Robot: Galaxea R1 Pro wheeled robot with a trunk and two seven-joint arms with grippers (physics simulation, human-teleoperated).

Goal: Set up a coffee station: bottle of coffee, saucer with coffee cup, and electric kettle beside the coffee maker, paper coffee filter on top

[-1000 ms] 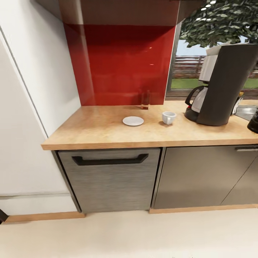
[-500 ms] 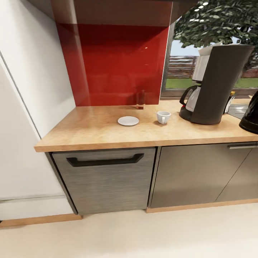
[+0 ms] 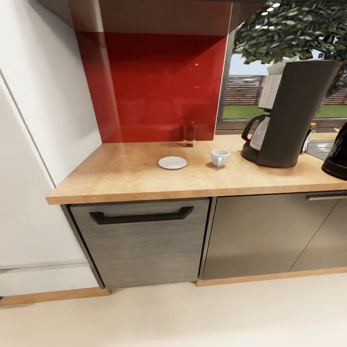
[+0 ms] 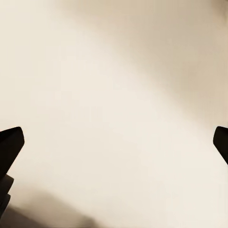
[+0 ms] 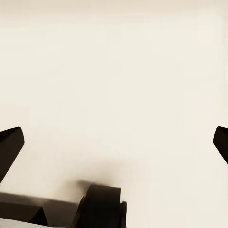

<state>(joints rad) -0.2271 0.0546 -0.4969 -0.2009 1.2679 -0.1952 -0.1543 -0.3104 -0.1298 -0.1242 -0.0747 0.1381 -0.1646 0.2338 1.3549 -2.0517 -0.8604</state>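
Two grippers, left gripper (image 4: 114,142) and right gripper (image 5: 114,142), hang spread and empty over pale floor. Beyond, on the kitchen countertop (image 3: 125,185), saucer (image 3: 172,163) and coffee cup (image 3: 219,157) sit apart, awaiting stacking beside the coffee maker (image 3: 291,115); electric kettle (image 3: 337,154) stands nearby

No writing, label, brand or number can be read on anything here, not even on the coffee maker (image 3: 294,115) on the kitchen countertop (image 3: 144,178).
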